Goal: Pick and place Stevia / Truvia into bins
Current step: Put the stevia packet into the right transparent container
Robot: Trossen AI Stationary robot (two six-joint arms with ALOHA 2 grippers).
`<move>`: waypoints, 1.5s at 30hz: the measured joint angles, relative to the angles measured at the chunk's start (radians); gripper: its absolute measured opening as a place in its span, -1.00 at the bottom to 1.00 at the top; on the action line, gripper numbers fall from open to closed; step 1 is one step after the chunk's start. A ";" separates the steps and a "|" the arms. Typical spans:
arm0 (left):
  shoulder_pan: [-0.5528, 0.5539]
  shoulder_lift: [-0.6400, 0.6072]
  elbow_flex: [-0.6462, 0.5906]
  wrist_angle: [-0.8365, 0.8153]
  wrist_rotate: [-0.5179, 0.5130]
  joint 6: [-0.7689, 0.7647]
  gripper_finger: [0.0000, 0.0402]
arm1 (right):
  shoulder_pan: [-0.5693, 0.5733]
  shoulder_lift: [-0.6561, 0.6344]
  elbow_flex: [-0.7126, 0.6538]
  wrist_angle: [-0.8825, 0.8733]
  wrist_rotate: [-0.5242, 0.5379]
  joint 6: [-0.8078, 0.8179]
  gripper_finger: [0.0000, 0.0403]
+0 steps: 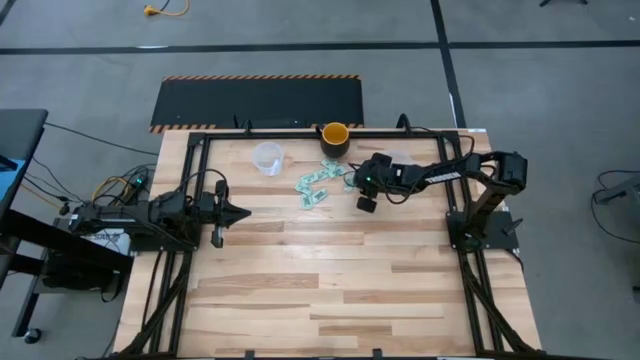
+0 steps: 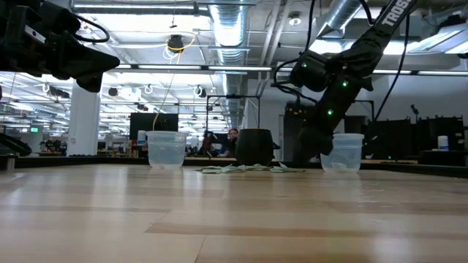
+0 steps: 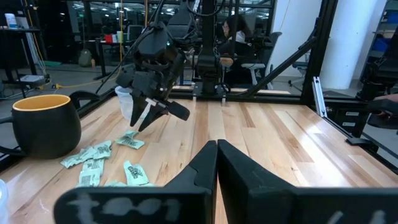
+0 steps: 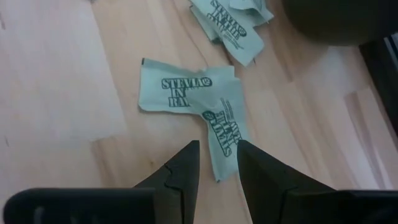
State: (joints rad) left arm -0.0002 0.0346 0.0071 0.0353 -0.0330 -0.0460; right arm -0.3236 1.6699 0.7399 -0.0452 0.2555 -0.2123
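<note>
Several light green Stevia sachets [image 1: 318,186] lie flat in a loose heap on the wooden table, at the far middle. One clear bin [image 1: 267,158] stands left of the heap. The other bin [image 2: 342,152] stands to its right, behind my right arm. My right gripper [image 4: 216,149] slants down over the heap's right end, open. Between its fingertips shows one sachet [image 4: 222,124], which lies partly over another [image 4: 177,93]. I see no touch. My left gripper [image 1: 243,212] waits shut and level at the table's left.
A yellow cup with a dark outside [image 1: 335,135] stands just behind the heap at the far edge. Black frame rails [image 1: 300,128] run along the table's far side. The near half of the table [image 1: 330,290] shows bare wood.
</note>
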 joint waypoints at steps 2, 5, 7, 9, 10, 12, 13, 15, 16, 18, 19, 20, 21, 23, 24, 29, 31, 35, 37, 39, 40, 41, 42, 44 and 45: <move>0.000 0.000 0.000 0.000 0.000 0.000 -1.00 | 0.001 0.000 0.000 0.001 0.000 -0.007 -0.49; 0.000 0.000 0.000 0.000 0.000 0.000 -1.00 | 0.001 0.000 0.000 0.001 -0.013 -0.010 -0.49; 0.000 0.000 0.000 0.000 0.000 0.000 -1.00 | 0.001 0.000 0.000 0.001 -0.034 -0.025 -0.49; 0.000 0.000 0.000 0.000 0.000 0.000 -1.00 | 0.001 0.000 0.000 0.001 -0.046 -0.032 -0.49; 0.000 0.000 0.000 0.000 0.000 0.000 -1.00 | 0.001 0.000 0.000 0.002 -0.045 -0.032 -0.49; 0.000 0.000 0.000 0.000 0.000 0.000 -1.00 | -0.001 0.000 0.000 0.003 -0.045 -0.033 -0.49; 0.000 0.000 0.000 0.000 0.000 0.000 -1.00 | -0.002 0.000 0.000 0.007 -0.045 -0.033 -0.49; 0.000 0.000 0.000 0.000 0.000 0.000 -1.00 | -0.006 0.000 0.000 0.016 -0.046 -0.034 -0.49; 0.000 0.000 0.000 0.000 0.000 0.000 -1.00 | -0.009 0.000 0.000 0.016 -0.046 -0.034 -0.49; 0.000 0.000 0.000 0.000 0.000 0.000 -1.00 | -0.015 0.000 0.000 0.016 -0.047 -0.041 -0.49; 0.000 0.000 0.000 0.000 0.000 0.000 -1.00 | -0.017 0.000 0.000 0.016 -0.048 -0.043 -0.49; 0.000 0.000 0.000 0.000 0.000 0.000 -1.00 | -0.020 0.000 0.000 0.016 -0.049 -0.043 -0.49; 0.000 0.000 0.000 0.000 0.000 0.000 -1.00 | -0.021 0.000 0.000 0.016 -0.054 -0.047 -0.49; 0.000 0.000 0.000 0.000 0.000 0.000 -1.00 | -0.021 0.000 0.000 0.016 -0.073 -0.051 -0.49; 0.000 0.000 0.000 0.000 0.000 0.000 -1.00 | -0.021 0.000 0.000 0.016 -0.086 -0.052 -0.49; 0.000 0.000 0.000 0.000 0.000 0.000 -1.00 | -0.023 0.000 0.000 0.016 -0.100 -0.066 -0.49; 0.000 0.000 0.000 0.000 0.000 0.000 -1.00 | -0.026 0.000 0.000 0.016 -0.100 -0.076 -0.49; 0.000 0.000 0.000 0.000 0.000 0.000 -1.00 | -0.033 0.000 0.000 0.016 -0.100 -0.076 -0.49; 0.000 0.000 0.000 0.000 0.000 0.000 -1.00 | -0.031 0.000 0.000 0.016 -0.095 -0.077 -0.49; 0.000 0.000 0.000 0.000 0.000 0.000 -1.00 | -0.025 0.000 0.000 0.016 -0.086 -0.076 -0.49; 0.000 0.000 0.000 0.000 0.000 0.000 -1.00 | -0.021 0.000 0.000 0.016 -0.077 -0.076 -0.49; 0.000 0.000 0.000 0.000 0.000 0.000 -1.00 | -0.015 0.000 0.000 0.016 -0.065 -0.077 -0.49; 0.000 0.000 0.000 0.000 0.000 0.000 -1.00 | -0.009 0.000 0.000 0.018 -0.052 -0.077 -0.49; 0.000 0.000 0.000 0.000 0.000 0.000 -1.00 | 0.006 0.000 0.000 0.029 -0.023 -0.080 -0.49; 0.000 0.000 0.000 0.000 0.000 0.000 -1.00 | 0.014 -0.001 0.000 0.033 -0.008 -0.082 -0.49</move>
State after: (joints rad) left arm -0.0006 0.0349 0.0071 0.0353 -0.0330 -0.0463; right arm -0.3098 1.6692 0.7399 -0.0124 0.2473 -0.2946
